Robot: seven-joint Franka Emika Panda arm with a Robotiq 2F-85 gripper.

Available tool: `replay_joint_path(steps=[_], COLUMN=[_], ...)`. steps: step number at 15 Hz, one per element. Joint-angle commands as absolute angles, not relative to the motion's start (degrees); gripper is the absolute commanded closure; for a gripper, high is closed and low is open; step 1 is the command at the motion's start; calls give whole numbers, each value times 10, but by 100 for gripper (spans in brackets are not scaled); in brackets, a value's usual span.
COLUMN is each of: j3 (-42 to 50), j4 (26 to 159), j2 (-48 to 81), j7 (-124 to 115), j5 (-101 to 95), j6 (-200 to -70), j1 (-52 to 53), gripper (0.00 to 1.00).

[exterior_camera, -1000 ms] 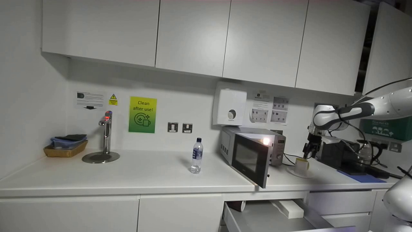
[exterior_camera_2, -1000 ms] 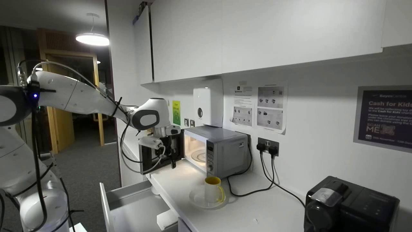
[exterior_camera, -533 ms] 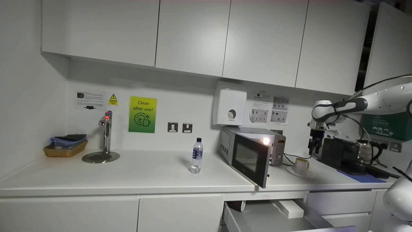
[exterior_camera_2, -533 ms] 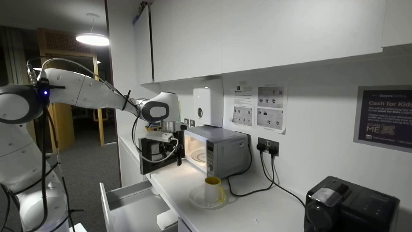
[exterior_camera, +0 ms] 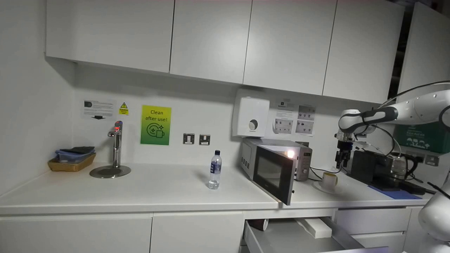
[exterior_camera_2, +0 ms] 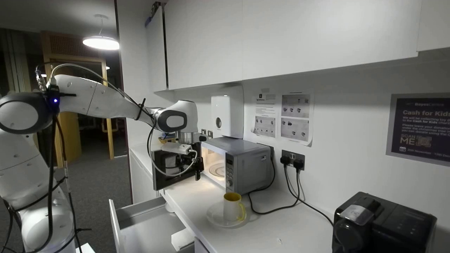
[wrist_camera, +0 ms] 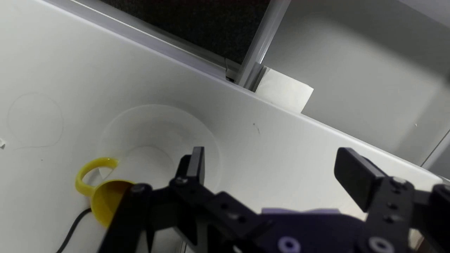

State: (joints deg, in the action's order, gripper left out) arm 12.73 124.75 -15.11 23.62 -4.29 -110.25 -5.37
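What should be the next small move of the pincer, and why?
Perhaps shift the pincer sideways toward the mug: the pincer stands open and holds nothing, and the wrist view shows the mug off to one side on a plate.

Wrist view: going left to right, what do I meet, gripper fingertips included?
Small white scrap, yellow-handled mug, one gripper fingertip, white box, the other gripper fingertip. Left out for overlap: saucer, black cable, open drawer.
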Motion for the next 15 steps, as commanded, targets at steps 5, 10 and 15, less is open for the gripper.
replay_joint_path(steps=[5, 10, 15], j3=[125, 157, 179], j4=[1244, 1195, 1139], j2=[-147, -97, -32], j7=[249, 366, 446], j5=[-41, 3, 89], j6=[-1102, -1093, -1089], j1=[-58, -58, -77], gripper=[0, 0, 0])
